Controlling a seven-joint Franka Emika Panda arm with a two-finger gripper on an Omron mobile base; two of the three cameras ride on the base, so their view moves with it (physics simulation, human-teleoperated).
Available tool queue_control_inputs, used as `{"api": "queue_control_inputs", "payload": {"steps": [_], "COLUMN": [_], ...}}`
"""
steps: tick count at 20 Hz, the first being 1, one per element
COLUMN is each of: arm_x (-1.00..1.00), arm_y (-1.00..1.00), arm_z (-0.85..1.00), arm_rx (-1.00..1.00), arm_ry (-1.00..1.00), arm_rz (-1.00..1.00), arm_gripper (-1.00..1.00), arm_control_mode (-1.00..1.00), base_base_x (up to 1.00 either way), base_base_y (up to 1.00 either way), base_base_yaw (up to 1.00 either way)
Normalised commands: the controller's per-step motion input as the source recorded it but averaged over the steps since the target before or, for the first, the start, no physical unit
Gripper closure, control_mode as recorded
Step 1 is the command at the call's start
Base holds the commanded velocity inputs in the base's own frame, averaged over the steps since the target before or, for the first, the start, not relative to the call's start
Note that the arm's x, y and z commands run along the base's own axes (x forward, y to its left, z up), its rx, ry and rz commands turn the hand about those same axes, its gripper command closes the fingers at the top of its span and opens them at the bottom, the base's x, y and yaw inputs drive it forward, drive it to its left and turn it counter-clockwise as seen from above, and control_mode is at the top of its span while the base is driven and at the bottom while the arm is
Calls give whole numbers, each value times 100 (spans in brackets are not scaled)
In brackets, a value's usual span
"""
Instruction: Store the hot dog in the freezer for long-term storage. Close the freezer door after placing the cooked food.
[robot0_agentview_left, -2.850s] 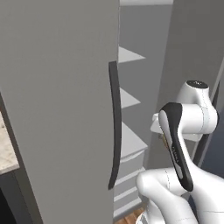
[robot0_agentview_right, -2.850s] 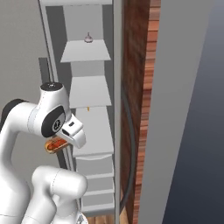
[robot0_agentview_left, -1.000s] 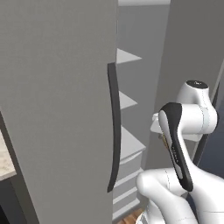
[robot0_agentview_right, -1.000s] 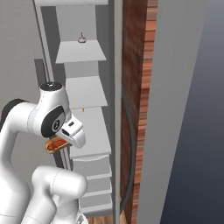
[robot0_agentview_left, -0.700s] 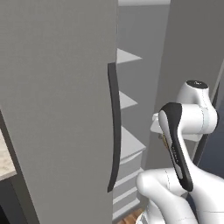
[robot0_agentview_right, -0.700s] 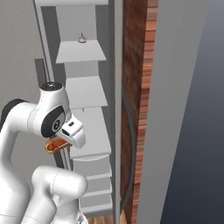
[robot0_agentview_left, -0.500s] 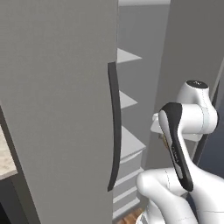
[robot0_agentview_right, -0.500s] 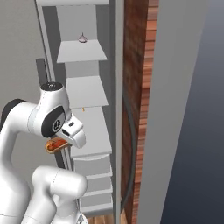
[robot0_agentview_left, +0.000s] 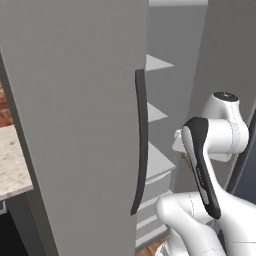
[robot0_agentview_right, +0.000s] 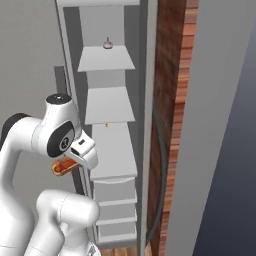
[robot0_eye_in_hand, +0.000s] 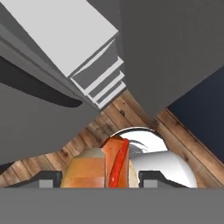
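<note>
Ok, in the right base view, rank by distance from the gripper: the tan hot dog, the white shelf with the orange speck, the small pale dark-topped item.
1. Tan hot dog, held in the gripper.
2. White shelf with the orange speck, just right, inside the freezer.
3. Small pale dark-topped item, high on the top shelf.

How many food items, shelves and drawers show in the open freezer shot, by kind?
Hot dog, in the gripper: 1
Small item with a dark top, top shelf: 1
White shelves: 3
White drawers: 3
Total: 8
</note>
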Motion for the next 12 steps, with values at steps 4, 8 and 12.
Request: {"api": "queue_control_inputs", "payload": {"steps": [4, 8, 12], "arm_x": [0, 0, 0], "arm_y": [0, 0, 0], "arm_z": [0, 0, 0], "arm_rx": [0, 0, 0], "arm_ry": [0, 0, 0], "arm_rz": [0, 0, 0], "arm_gripper": [100, 100, 100], "arm_control_mode": [100, 100, 100], "base_base_x": [46, 55, 36], "base_base_y": [-5, -6, -14], "base_base_yaw": [17, 14, 10]}}
